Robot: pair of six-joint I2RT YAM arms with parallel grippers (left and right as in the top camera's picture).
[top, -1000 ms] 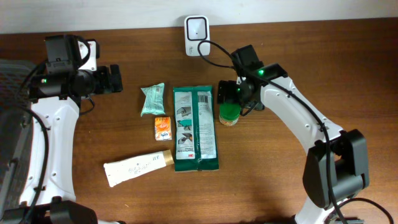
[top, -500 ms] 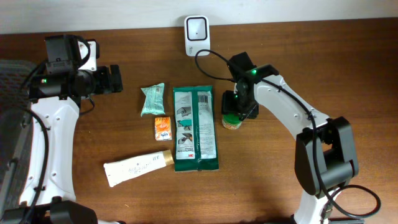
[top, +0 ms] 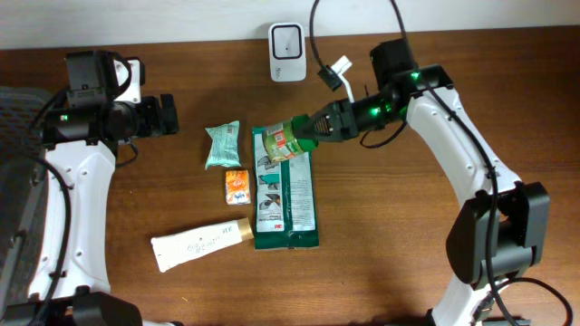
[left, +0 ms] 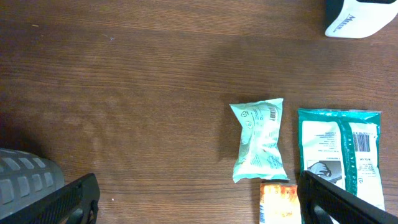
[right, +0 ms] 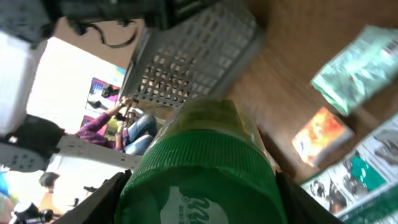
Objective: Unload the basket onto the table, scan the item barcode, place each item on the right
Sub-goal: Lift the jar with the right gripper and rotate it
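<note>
While the grey mesh basket (top: 16, 136) showed at the far left of the overhead view, I could not tell what it held. My right gripper (top: 319, 127) pinched the small jar (top: 285, 139) by its green lid. It held the jar tipped on its side over the top end of the large green packet (top: 285, 195), near the white scanner (top: 285, 39). The jar's body looked yellowish-green with a label, and the lid carried white lettering. My left gripper (top: 166, 116) hung well apart, jaws spread wide.

a green-lidded jar (right: 199, 174) fills the foreground, a grey basket (right: 199, 43), mint packet (right: 360, 68) and orange packet (right: 320, 134) beyond.
</note>
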